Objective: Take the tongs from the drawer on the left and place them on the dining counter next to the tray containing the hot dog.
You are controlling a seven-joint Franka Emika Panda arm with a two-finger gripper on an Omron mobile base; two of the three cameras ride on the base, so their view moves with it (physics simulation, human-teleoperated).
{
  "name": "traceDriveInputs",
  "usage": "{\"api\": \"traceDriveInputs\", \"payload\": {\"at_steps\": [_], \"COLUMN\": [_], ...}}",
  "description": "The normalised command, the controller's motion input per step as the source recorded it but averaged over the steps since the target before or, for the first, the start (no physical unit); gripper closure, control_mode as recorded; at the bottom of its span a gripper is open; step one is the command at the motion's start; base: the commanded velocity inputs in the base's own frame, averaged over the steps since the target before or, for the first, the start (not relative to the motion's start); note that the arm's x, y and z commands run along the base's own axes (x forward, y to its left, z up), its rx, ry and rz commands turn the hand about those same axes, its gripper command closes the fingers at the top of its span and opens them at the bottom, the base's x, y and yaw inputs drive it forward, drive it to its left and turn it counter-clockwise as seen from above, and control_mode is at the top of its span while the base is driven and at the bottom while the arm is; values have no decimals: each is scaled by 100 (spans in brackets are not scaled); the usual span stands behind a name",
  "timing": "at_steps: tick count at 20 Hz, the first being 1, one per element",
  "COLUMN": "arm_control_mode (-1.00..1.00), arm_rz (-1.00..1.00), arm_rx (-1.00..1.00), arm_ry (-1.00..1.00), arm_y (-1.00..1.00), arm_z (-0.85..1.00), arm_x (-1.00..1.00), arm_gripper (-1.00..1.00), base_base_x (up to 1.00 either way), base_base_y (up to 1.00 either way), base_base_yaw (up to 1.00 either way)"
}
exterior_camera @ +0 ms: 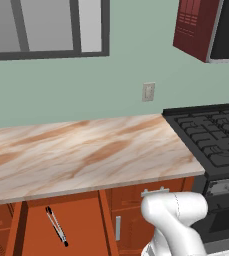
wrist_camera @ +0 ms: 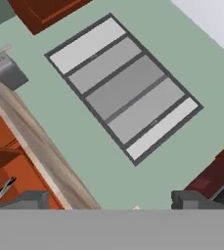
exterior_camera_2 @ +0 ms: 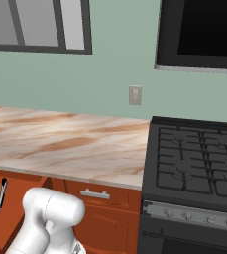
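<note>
**One pair of tongs waiting in an opened drawer**

One pair of tongs is seen lying flat on the floor of the drawer, which has been pulled out beneath the wall-side bench. The tongs lie at a slant, black tips toward the front. From the right base camera they appear at the far left, below the bench edge. In the hand camera they show small at the lower left.

The tool is held with its jaws wide apart and nothing is gripped. It is pointed up at the wall and the window, well apart from the tongs.

Several risks can be judged from here. A large reorientation is needed before any descent, and the bench overhang could be struck by the wrist during that swing. Because the tongs are thin and lie flat, a closure across their slant could let them slip or pivot out. The drawer wall could also be caught by a finger if the approach is made off-centre. The stove stands close on the right.
</note>
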Motion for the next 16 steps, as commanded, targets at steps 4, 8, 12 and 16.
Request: {"api": "traceDriveInputs", "payload": {"at_steps": [4,8,12,16], "arm_control_mode": [-100,-100,-100,-100], "arm_rz": [0,0,0,0], "arm_rx": [17,18,17,18], "arm_ry": [0,0,0,5], "arm_y": [-23,-14,-24,-44], "arm_z": [56,47,52,32], "arm_x": [-39,-74,-56,-10], "arm_gripper": [-100,-100,-100,-100], "base_base_x": [0,0,0,0], "base_base_y": [0,0,0,0], "base_base_yaw": [0,0,0,0]}}
